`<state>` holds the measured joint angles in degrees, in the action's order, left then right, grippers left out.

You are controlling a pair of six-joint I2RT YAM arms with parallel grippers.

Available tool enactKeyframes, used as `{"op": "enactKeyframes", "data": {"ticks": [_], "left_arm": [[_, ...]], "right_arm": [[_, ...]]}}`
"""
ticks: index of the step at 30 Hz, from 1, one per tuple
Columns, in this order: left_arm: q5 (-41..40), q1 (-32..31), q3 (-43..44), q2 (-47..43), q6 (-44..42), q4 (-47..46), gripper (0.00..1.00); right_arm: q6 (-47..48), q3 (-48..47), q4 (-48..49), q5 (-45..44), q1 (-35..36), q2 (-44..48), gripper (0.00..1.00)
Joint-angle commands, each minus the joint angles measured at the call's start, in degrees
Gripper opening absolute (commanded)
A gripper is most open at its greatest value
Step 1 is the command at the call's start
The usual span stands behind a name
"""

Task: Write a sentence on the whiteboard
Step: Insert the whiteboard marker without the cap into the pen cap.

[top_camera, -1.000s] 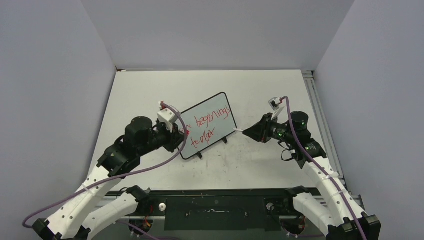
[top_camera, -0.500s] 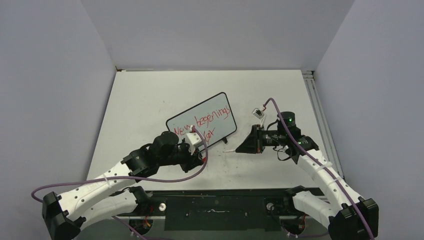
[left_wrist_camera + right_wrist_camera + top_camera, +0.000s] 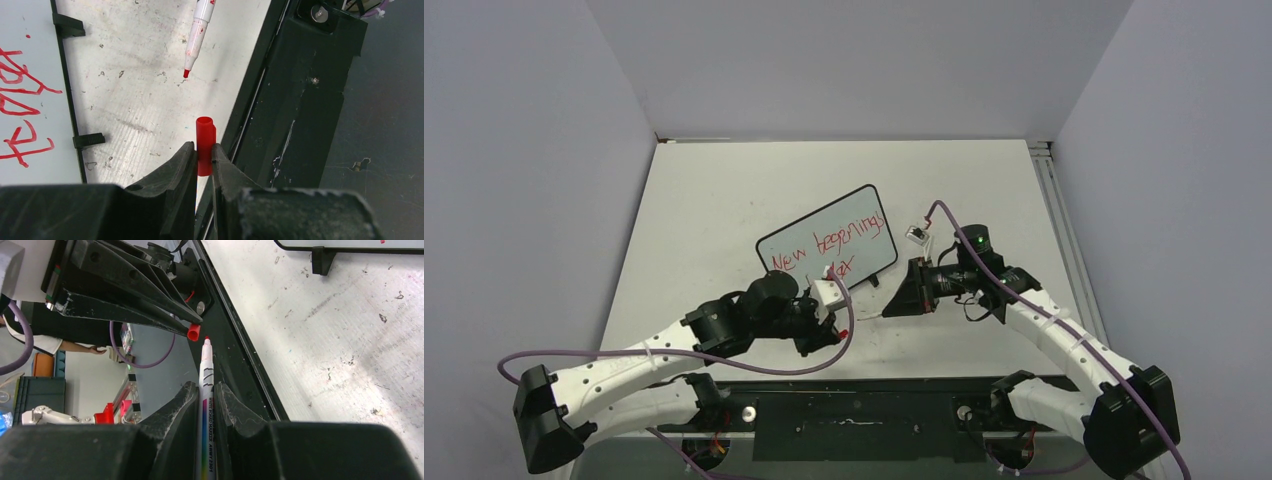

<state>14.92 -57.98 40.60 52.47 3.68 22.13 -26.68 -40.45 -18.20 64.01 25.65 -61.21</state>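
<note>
Whiteboard [image 3: 827,232]: mid-table [image 3: 724,190], corner toward 1 o'clock. Sentence [image 3: 834,243]: red, two lines; I read "New beginnings" on top, while my left wrist hides part of the lower line. The wrist views crop the board to an edge, feet and stray strokes. Left gripper [image 3: 202,150]: at the board's 6 o'clock, arm stretched low across the table front, jaws pinched on a red cap [image 3: 205,145] with its open end outward. Right gripper [image 3: 205,390]: at the board's 4 o'clock, pointing toward 9 o'clock, jaws clamped on the marker [image 3: 206,385]. Its tip sits just short of the cap. From above the cap is just a small red speck.
</note>
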Motion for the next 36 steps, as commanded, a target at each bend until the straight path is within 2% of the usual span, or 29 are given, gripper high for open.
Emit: {"op": "enactKeyframes", "data": {"ticks": [1, 36], "left_arm": [[0.3, -0.9, 0.6, 0.7, -1.4, -2.6, 0.00], [-1.8, -2.7, 1.1, 2.3, -2.6, -1.1, 0.00]], "right_arm": [[-0.1, -2.1, 4.2, 2.5, 0.9, -0.2, 0.05], [0.5, -1.4, 5.5, -1.5, 8.0, -4.0, 0.05]]}}
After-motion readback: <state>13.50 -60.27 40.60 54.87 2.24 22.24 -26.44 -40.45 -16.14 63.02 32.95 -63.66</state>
